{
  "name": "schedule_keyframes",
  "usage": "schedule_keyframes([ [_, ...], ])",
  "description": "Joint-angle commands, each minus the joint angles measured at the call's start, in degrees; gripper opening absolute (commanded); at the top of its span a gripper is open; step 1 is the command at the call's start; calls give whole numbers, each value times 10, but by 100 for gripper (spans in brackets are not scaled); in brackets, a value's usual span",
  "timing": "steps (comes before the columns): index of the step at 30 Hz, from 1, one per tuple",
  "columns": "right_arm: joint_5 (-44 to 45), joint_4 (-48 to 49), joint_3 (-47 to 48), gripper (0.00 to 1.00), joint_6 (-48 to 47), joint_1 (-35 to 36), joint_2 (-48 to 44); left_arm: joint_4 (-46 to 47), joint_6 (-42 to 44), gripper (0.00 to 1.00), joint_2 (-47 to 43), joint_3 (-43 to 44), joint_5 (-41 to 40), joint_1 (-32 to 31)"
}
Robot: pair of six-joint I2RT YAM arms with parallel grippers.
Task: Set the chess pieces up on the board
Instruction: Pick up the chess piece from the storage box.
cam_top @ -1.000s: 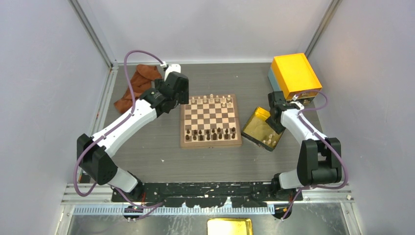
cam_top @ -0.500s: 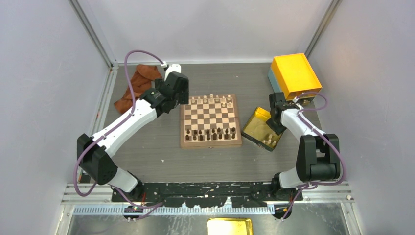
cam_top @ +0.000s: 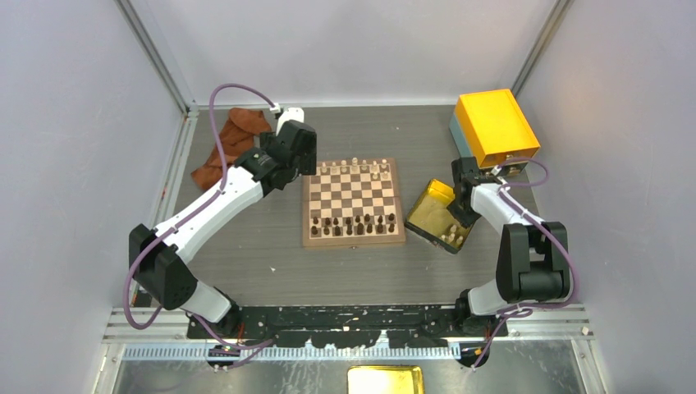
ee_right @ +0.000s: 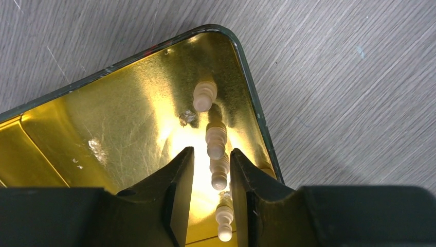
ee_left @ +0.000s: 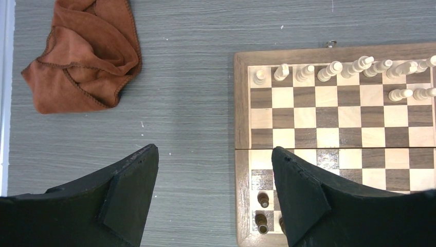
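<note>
Right gripper (ee_right: 211, 154) narrower than before, astride a pawn (ee_right: 218, 169) in tray (ee_right: 103, 126); left gripper (ee_left: 214, 151) spread beside board (ee_left: 240, 105).

The top camera looks down from high above and behind, taking in the square wooden chessboard (cam_top: 353, 193) and the shallow golden-yellow metal tray (cam_top: 425, 212). The left wrist camera faces down, sharing the board ahead-right of the left gripper (ee_left: 213, 149). The right wrist camera sits close over the tray corner ahead of the right gripper (ee_right: 211, 150).

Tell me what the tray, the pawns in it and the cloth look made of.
The tray looks like metal with a glossy gold finish: it mirrors the light. The pawns look like pale matte wood, turned. The cloth is soft rust-brown fabric, perhaps microfibre: limp folds, stitched hem.
</note>
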Motion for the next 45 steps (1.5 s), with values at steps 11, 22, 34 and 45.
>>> schedule_keyframes([
  [11, 10, 23, -4, 32, 14, -12, 8, 0, 4, 81, 4, 23, -19, -3],
  [22, 10, 19, 7, 9, 7, -13, 18, 1, 5, 81, 6, 22, -20, -2],
  [34, 19, 2, 41, 1, -23, -13, -23, 5, 4, 81, 0, 15, -24, -2],
  [45, -17, -9, 154, 1, -100, 42, 5, 10, 1, 81, -11, 5, -26, -2],
])
